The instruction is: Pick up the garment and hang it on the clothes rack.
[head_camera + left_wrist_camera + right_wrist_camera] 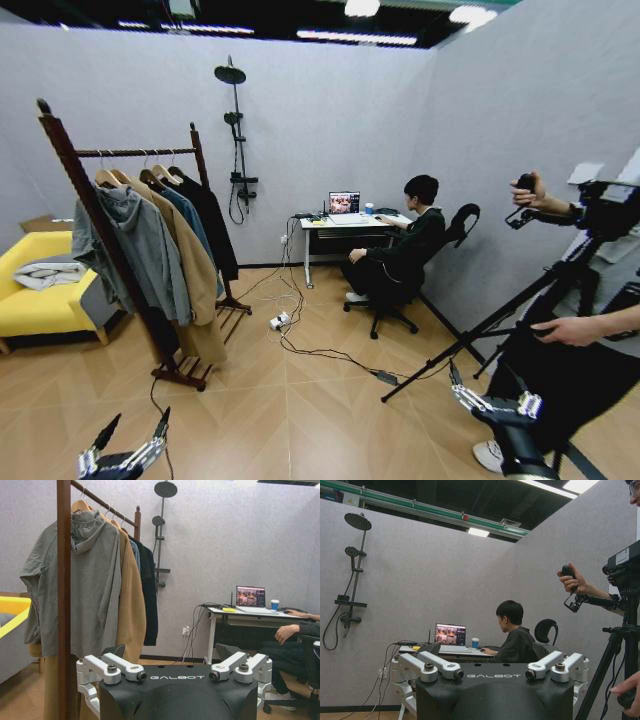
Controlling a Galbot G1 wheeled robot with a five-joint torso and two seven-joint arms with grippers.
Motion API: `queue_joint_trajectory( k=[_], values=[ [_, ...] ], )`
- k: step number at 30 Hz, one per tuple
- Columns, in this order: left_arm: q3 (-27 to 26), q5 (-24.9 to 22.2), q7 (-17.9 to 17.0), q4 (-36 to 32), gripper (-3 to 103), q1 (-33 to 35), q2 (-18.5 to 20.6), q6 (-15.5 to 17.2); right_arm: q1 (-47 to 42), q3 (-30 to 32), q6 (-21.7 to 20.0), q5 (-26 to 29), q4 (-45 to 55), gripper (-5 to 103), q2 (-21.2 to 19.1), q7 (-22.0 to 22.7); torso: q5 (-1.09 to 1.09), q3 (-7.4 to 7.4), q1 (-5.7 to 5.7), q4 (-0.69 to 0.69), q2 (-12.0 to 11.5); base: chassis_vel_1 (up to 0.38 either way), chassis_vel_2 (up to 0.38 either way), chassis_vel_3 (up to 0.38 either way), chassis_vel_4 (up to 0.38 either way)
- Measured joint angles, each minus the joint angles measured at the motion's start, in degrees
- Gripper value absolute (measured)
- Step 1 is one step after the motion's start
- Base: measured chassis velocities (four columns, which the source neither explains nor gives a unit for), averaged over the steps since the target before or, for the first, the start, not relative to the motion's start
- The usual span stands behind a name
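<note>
Garment (213,222) hangs on clothes rack (95,210) bar.

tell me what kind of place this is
Probably a mock-up room in a lab or studio: bare grey partition walls with a black shower set plumbed to nothing, a dark red-brown wooden clothes rack, and a black camera tripod.

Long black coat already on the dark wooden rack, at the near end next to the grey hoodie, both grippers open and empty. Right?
Not quite. The long plain black coat does hang on the dark red-brown wooden rack, but at the far end, beyond the tan coat; the grey hoodie is at the near end. The head view shows it. The left gripper and right gripper are open and empty.
</note>
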Motion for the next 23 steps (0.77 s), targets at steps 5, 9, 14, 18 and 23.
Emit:
queue_joint_trajectory(
  k=[5, 9, 14, 18, 23],
  values=[
    [0.0, 0.0, 0.0, 0.0, 100, 0.0, 0.0, 0.0, 0.0, 0.0, 0.0, 0.0, 0.0, 100, 0.0, 0.0, 0.00, 0.00, 0.00, 0.01, 0.0, 0.000, 0.000, 0.000, 0.000],
    [0.0, 0.0, 0.0, 0.0, 100, 0.0, 0.0, 0.0, 0.0, 0.0, 0.0, 0.0, 0.0, 100, 0.0, 0.0, -0.02, 0.00, 0.00, 0.01, 0.0, 0.000, 0.000, 0.000, 0.000],
    [0.0, 0.0, 0.0, 0.0, 100, 0.0, 0.0, 0.0, 0.0, 0.0, 0.0, 0.0, 0.0, 100, 0.0, 0.0, -0.02, 0.00, 0.00, 0.01, 0.0, 0.000, 0.000, 0.000, 0.000],
    [0.0, 0.0, 0.0, 0.0, 100, 0.0, 0.0, 0.0, 0.0, 0.0, 0.0, 0.0, 0.0, 100, 0.0, 0.0, -0.01, 0.00, 0.00, 0.01, 0.0, 0.000, 0.000, 0.000, 0.000],
    [0.0, 0.0, 0.0, 0.0, 100, 0.0, 0.0, 0.0, 0.0, 0.0, 0.0, 0.0, 0.0, 100, 0.0, 0.0, -0.01, 0.00, 0.00, 0.01, 0.0, 0.000, 0.000, 0.000, 0.000]
  ],
)
